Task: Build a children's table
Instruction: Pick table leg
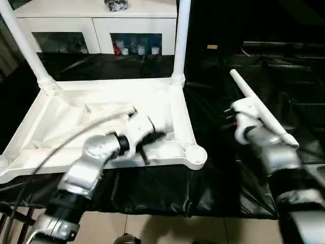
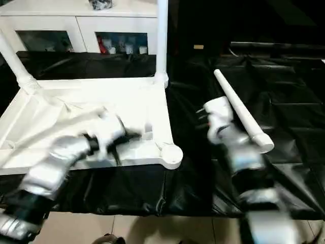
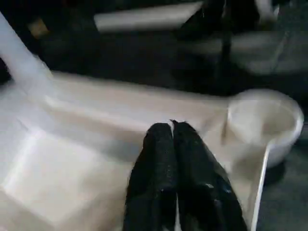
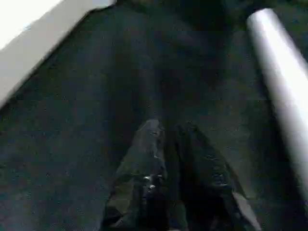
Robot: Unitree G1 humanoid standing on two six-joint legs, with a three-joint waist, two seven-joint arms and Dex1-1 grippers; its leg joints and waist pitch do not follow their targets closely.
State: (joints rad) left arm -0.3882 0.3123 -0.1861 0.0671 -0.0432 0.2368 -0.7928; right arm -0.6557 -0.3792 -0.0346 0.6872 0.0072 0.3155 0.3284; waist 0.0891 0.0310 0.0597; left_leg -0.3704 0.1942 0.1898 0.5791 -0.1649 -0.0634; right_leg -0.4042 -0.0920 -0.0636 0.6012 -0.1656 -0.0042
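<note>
The children's table lies upside down on a black sheet, its ribbed white top (image 1: 61, 117) facing up. Two white legs stand in the far corners, one on the left (image 1: 25, 46) and one on the right (image 1: 181, 35). The near right corner socket (image 1: 195, 154) is empty. A loose white leg (image 1: 264, 114) lies on the sheet to the right. My left gripper (image 3: 172, 126) hovers shut over the underside, close to that empty socket (image 3: 262, 120). My right gripper (image 4: 168, 127) is shut on nothing, just left of the loose leg (image 4: 284, 82).
A white glass-doored cabinet (image 1: 96, 25) stands behind the table top. The black sheet (image 1: 213, 178) covers the work surface down to its near edge, with tiled floor (image 1: 152, 229) below. A grey cable (image 1: 61, 142) arcs over my left forearm.
</note>
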